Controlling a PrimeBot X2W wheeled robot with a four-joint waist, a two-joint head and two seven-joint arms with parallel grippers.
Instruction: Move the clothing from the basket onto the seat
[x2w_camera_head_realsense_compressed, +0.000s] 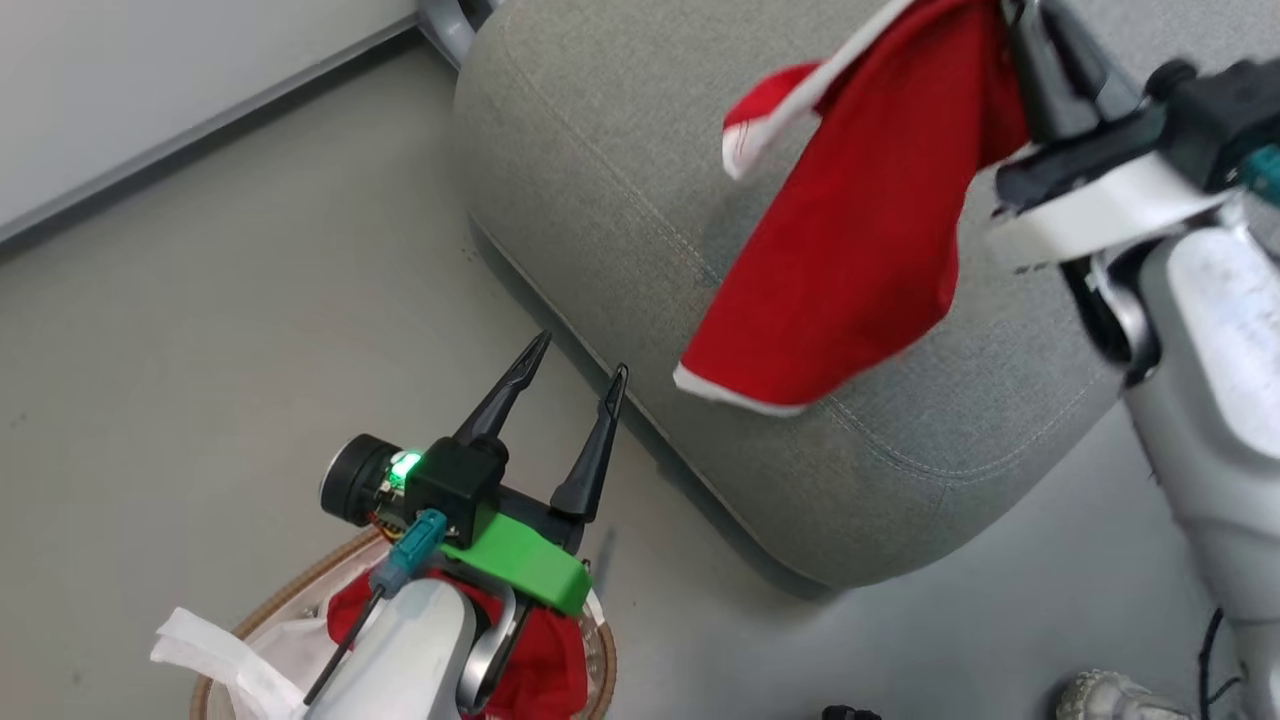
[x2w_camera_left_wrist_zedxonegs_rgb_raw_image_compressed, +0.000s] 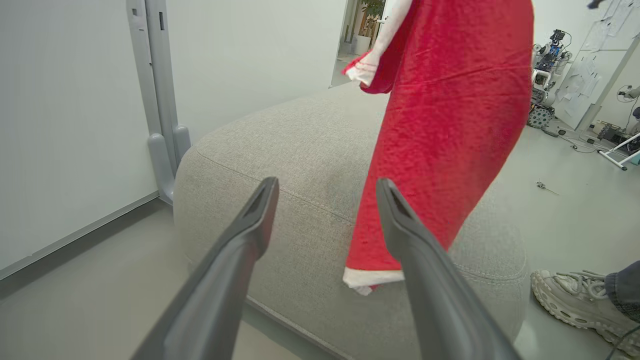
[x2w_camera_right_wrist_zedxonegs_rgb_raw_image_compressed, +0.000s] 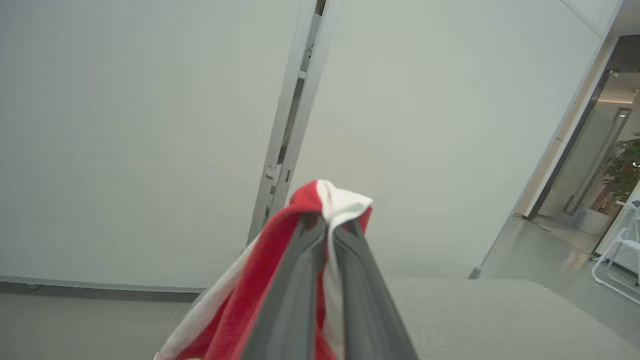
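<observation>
The right gripper (x2w_camera_right_wrist_zedxonegs_rgb_raw_image_compressed: 327, 225) is clamped on a red garment (x2w_camera_head_realsense_compressed: 860, 220) with white trim, which hangs over the grey fabric seat (x2w_camera_head_realsense_compressed: 600, 180). The left gripper (x2w_camera_head_realsense_compressed: 582, 357) gapes wide and empty over the smooth grey floor (x2w_camera_head_realsense_compressed: 250, 350), between the seat and the basket (x2w_camera_head_realsense_compressed: 290, 590). A second garment (x2w_camera_head_realsense_compressed: 540, 670) lies in the basket. A pale wall (x2w_camera_head_realsense_compressed: 150, 80) runs behind, and a shoe (x2w_camera_left_wrist_zedxonegs_rgb_raw_image_compressed: 570, 300) stands by the seat.

A smooth grey floor (x2w_camera_head_realsense_compressed: 200, 350) meets a plain pale wall (x2w_camera_head_realsense_compressed: 150, 80) along a darker baseboard (x2w_camera_head_realsense_compressed: 200, 135); a grey upright post (x2w_camera_left_wrist_zedxonegs_rgb_raw_image_compressed: 155, 90) with a rounded foot stands against the wall; beyond, a doorway (x2w_camera_left_wrist_zedxonegs_rgb_raw_image_compressed: 350, 55) shows a potted plant (x2w_camera_left_wrist_zedxonegs_rgb_raw_image_compressed: 372, 10); papers (x2w_camera_left_wrist_zedxonegs_rgb_raw_image_compressed: 612, 22) hang on the far wall; the light is soft and even.
</observation>
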